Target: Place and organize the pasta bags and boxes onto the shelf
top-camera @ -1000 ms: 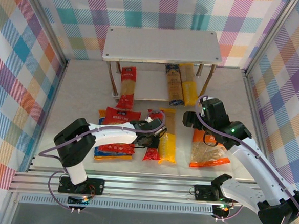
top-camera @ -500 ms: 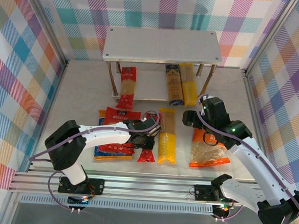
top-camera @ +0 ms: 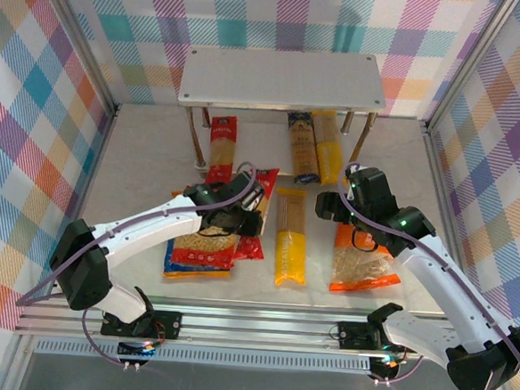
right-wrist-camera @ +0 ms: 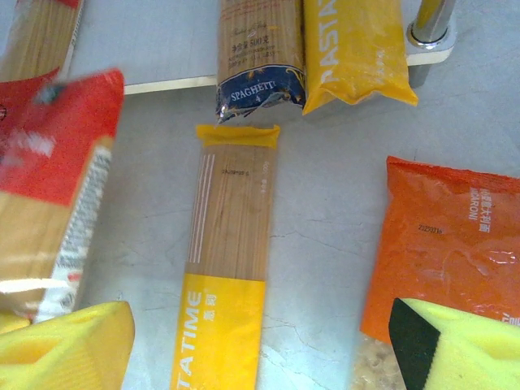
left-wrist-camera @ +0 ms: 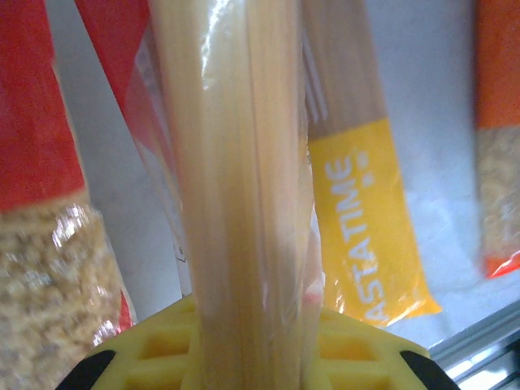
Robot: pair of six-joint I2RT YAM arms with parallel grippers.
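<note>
The two-tier shelf of pale grey boards on thin metal legs (top-camera: 281,79) stands at the far side of the pale table (top-camera: 147,151). Bare tabletop lies open to the shelf's left and in a narrow strip in front of its lower board. On that board lie a red narrow spaghetti pack (top-camera: 222,141) at the left and a dark blue narrow pack (top-camera: 302,149) touching a yellow narrow pack (top-camera: 328,146) at the right, with free board between. In front of the shelf lie a wide red pasta bag (top-camera: 201,244) at the left, a wide orange pasta bag (top-camera: 362,260) at the right, and between them a long yellow-ended spaghetti pack (top-camera: 290,237), its far end almost meeting the dark blue pack. My left gripper (top-camera: 239,214) is clamped on a red-ended clear spaghetti pack (left-wrist-camera: 236,162), held above the red bag's right edge and pointing toward the shelf. My right gripper (right-wrist-camera: 260,321) hangs with its yellow foam pads (right-wrist-camera: 65,345) wide apart, holding nothing, between the yellow-ended pack and the orange bag.
</note>
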